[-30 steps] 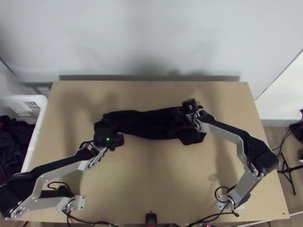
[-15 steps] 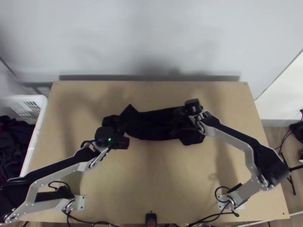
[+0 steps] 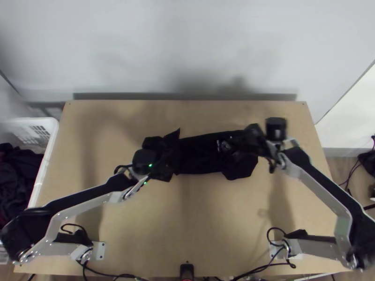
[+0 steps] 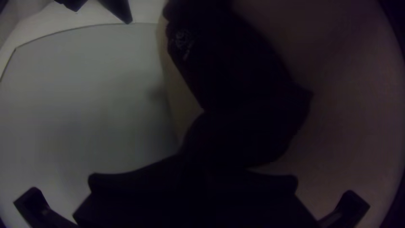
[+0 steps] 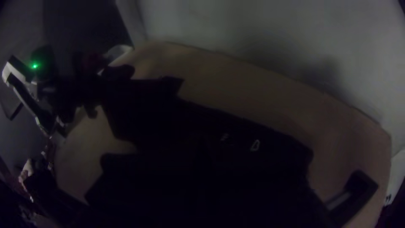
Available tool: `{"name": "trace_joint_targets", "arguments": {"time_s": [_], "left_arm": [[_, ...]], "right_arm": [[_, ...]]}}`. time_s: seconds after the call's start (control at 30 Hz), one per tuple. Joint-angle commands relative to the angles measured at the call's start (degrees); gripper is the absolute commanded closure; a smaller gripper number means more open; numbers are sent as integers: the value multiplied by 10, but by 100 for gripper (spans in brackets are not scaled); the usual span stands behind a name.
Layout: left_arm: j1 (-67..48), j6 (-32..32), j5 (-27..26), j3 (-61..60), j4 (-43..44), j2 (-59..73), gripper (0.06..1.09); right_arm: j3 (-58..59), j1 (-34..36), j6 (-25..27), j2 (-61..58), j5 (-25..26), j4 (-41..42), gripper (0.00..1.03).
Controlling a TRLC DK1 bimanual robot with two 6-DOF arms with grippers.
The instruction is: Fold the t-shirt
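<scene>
Behind the far edge, see a broad pale wall [image 3: 187, 47]. In front of that, see a light wooden table [image 3: 201, 225]. From the lower left, can follow the left arm [image 3: 89, 203] slanting up and inward; from the lower right, the right arm [image 3: 321, 189], bent widely out past the side edge. Across the middle of the table, between the two, find the black t-shirt [image 3: 201, 161], gathered into a long, narrow band running side to side, with a pointed corner sticking up toward the wall near the left end and a wider flap angling toward the near edge at the right end. Along the table's left side, note a white basket [image 3: 53, 123] with dark clothes [image 3: 18, 180] inside. Over the t-shirt's left end, see the left gripper [image 3: 170, 155], clenched on the cloth, with the rest spreading out ahead in the left wrist view. Above the other end, toward the wall side, make out the right gripper [image 3: 252, 139], clenched. Near the bases, notice thin black cables [image 3: 117, 276]. On the cloth, just beside the right gripper, catch a small patch of white print [image 3: 224, 145].
</scene>
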State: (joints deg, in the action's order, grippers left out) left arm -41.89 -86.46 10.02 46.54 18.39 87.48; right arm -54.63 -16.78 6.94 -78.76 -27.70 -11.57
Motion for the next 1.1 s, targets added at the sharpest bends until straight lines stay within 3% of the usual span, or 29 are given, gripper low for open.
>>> {"name": "trace_joint_targets", "arguments": {"time_s": [0.0, 0.53, 0.87, 1.07], "left_arm": [[-18, -31, -11, 80, -10, 76, 104], [-78, -91, -8, 254, -73, 150, 104], [-93, -151, -11, 444, -159, 260, 104], [-125, -161, -21, 529, -165, 331, 104]], "right_arm": [[43, 102, -17, 85, -4, -18, 100], [106, 125, -25, 155, -5, -46, 100], [118, 145, -25, 166, -5, -52, 100], [130, 172, -23, 169, -6, -55, 100]]}}
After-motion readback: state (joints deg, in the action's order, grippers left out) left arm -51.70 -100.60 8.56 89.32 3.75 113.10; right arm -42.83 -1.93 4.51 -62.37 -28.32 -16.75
